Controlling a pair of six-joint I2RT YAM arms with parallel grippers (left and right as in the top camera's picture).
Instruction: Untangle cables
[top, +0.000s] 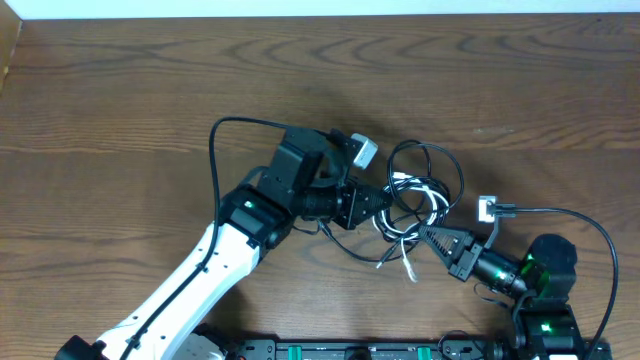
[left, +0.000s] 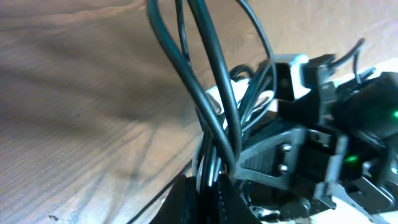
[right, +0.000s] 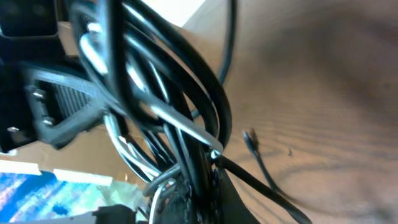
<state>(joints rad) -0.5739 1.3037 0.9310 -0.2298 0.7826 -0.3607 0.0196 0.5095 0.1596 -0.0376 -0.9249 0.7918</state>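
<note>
Over the middle of the desk (top: 120, 90), my left jaws and right jaws each clench the cables (top: 415, 203), one knotted bundle; no cord looks separated yet.

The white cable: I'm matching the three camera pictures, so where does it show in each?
Overhead: white cable right of centre, amid black cables.
Left wrist: pale strands at centre, behind those black cables.
Right wrist: a pale strand slanting across the middle.
Shared landmark: the black cables looped around it.
</note>
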